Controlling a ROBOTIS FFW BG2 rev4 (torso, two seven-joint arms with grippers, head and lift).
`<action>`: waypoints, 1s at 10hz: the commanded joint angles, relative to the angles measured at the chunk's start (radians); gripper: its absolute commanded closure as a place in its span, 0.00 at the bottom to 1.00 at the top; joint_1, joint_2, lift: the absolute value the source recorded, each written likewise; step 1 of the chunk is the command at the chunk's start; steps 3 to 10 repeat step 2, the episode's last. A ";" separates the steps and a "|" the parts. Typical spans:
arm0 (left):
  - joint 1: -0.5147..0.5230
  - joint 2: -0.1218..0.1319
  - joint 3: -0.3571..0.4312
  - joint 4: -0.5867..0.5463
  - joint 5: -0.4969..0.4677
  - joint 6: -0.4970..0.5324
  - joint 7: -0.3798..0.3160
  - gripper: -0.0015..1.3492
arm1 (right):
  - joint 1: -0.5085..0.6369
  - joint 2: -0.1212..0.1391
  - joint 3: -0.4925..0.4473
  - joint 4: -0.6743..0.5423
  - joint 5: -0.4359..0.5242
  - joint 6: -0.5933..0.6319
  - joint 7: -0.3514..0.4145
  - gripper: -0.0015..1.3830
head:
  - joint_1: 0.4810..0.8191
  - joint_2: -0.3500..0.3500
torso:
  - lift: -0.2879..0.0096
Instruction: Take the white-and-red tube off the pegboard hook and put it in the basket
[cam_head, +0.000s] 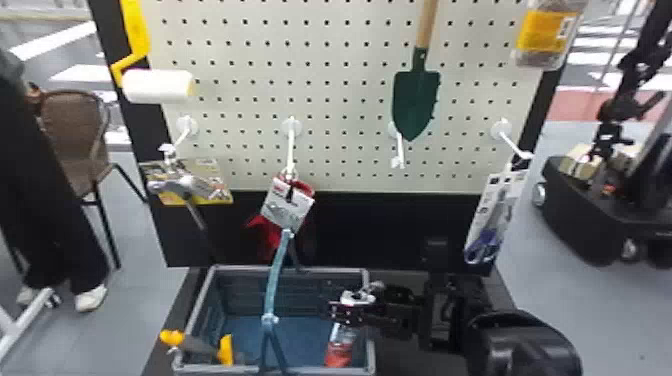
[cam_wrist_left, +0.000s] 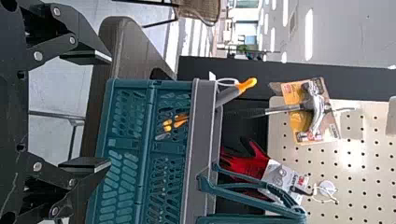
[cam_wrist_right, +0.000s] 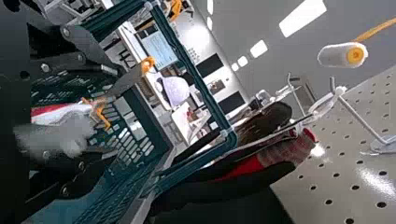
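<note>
A: Tube (cam_head: 339, 356) status?
B: Off the hook (cam_head: 398, 150), at the basket's (cam_head: 371, 350) near right corner, under the right gripper (cam_wrist_right: 114, 112); those fingers stand apart.
A: Complete?
B: Nearly, I judge. Full release unconfirmed; withdrawal remains. Left gripper (cam_wrist_left: 110, 111) wide, empty.

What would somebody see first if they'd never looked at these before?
Probably the green trowel against the pegboard, then the red gloves hanging from a hook left of it. Lower down, the red-ended tube shows below the right fingers, near the basket's right side.
</note>
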 joint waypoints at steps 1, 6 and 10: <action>0.000 -0.003 0.000 0.000 0.000 -0.003 0.000 0.36 | -0.005 0.000 0.000 0.017 -0.001 -0.007 -0.001 0.10 | 0.20 0.50 | 0.63; 0.000 -0.003 0.000 0.000 0.000 -0.003 0.000 0.36 | -0.007 0.000 -0.001 0.020 -0.001 -0.010 -0.001 0.06 | 0.20 0.50 | 0.63; 0.000 -0.003 0.000 0.000 0.000 -0.003 0.000 0.36 | -0.007 0.000 -0.001 0.020 -0.001 -0.010 -0.001 0.06 | 0.20 0.50 | 0.63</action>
